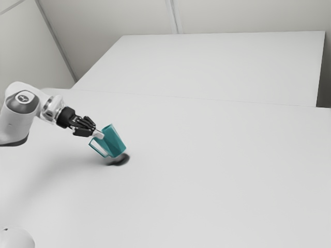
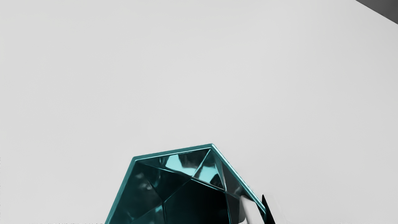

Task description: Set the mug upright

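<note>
- At the rim of the teal mug (image 1: 115, 142), the gripper (image 1: 99, 134) is closed on the wall, its two fingers pinching it from inside and outside, parted only by that wall.
- Inside the mug, by the rim, sits one pale fingertip (image 2: 248, 210); around it the inner walls run in angular facets with bright teal glints, down to a nearly black floor.
- The mug leans, its many-sided mouth up near the fingers and its base low over the white table (image 1: 207, 181); whether the base touches, I cannot tell.
- Its handle (image 1: 96, 150) hangs on the side toward the exterior view's left.
- Just below the base, a dark shadow (image 1: 120, 159) lies on the table.
- Farther out, the white arm (image 1: 18, 111) reaches in from the exterior view's left.
</note>
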{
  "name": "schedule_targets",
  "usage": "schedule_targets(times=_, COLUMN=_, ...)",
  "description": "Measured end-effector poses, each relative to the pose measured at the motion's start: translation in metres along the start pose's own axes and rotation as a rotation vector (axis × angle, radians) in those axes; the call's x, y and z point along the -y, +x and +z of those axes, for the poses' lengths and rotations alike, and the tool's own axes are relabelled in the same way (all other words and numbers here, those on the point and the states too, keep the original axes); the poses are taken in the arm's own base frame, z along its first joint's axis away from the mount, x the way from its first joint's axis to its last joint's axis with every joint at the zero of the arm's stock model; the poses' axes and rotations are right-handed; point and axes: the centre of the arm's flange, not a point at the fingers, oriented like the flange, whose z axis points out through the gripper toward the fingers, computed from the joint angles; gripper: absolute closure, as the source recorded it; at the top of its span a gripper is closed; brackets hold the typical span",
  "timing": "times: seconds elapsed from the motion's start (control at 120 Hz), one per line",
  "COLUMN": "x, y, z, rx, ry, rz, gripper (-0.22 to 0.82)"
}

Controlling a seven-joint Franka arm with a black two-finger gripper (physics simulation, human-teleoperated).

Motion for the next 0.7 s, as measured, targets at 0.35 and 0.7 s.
schedule_targets(times=0.35, x=-0.004, y=0.020, z=0.007, rx=0.109, ry=0.031, rz=0.017, gripper=0.79)
schedule_targets(times=0.7, x=-0.009, y=0.030, z=0.016, rx=0.186, ry=0.046, rz=0.006, gripper=0.77)
